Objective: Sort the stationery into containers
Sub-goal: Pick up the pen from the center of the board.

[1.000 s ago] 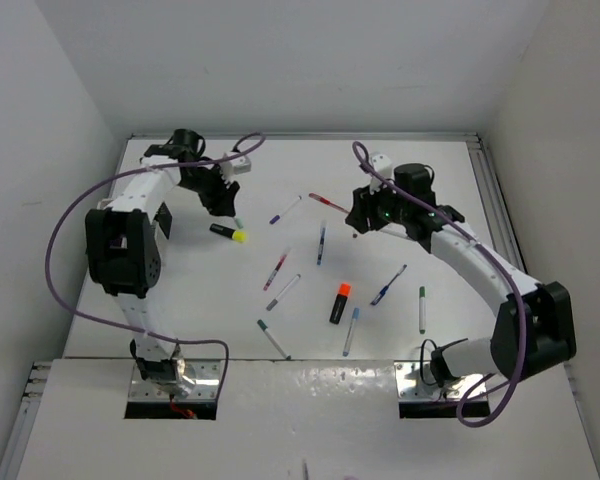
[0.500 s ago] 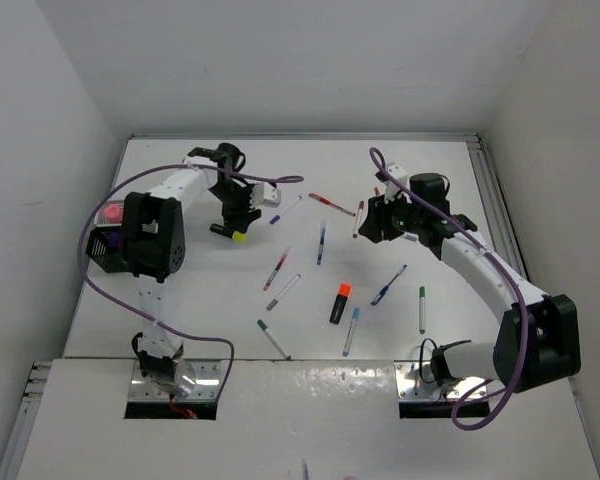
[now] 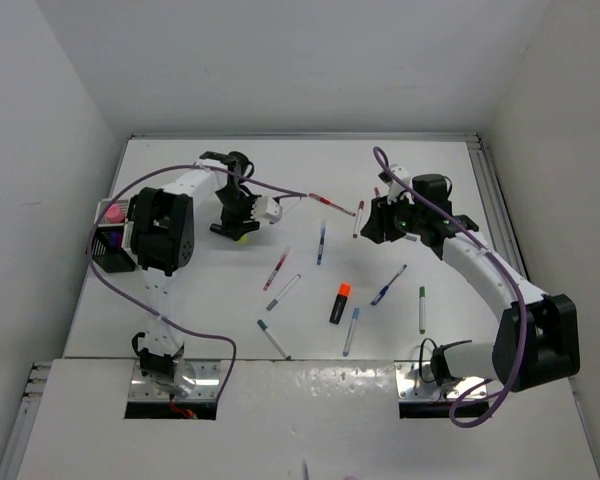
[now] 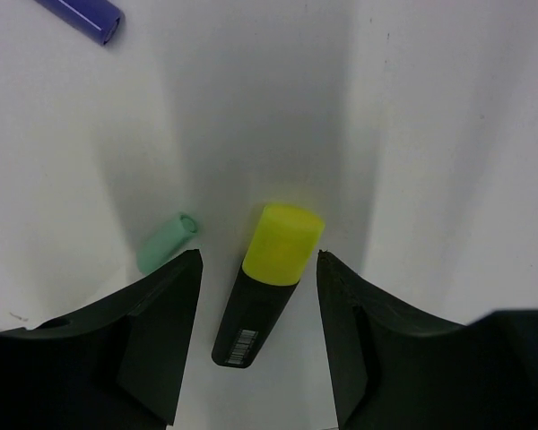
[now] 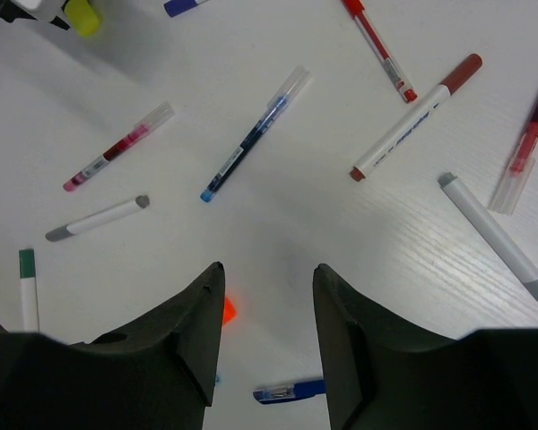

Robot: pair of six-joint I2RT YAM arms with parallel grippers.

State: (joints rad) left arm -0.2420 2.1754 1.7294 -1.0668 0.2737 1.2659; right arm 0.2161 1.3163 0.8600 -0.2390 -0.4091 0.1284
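The left gripper stands open with one finger on each side of the yellow highlighter, low over the table but not yet closed on it. The highlighter lies flat and slightly skewed between the fingers, so they could catch it off-centre when they close and twist or squirt it out. The capped end of a green pen lies just beside the left-hand finger. If the gripper drops or closes a little to that side, it could pinch the pen too, or flick it away. Further out, a black mesh holder sits at the left edge of the table, half hidden behind the arm's bulky joint. Carrying the highlighter there would mean swinging close to that joint and the purple cable.

The right gripper is also open and holds nothing. It hangs above scattered pens, with the orange highlighter peeking out beside one finger.

Compared with a second ago, the left arm has swung in from the back-left corner, and its gripper has settled over the yellow highlighter, which has not moved. The right arm has shifted slightly to the right, uncovering a white marker with a red cap, and has hardly moved in the last half second.
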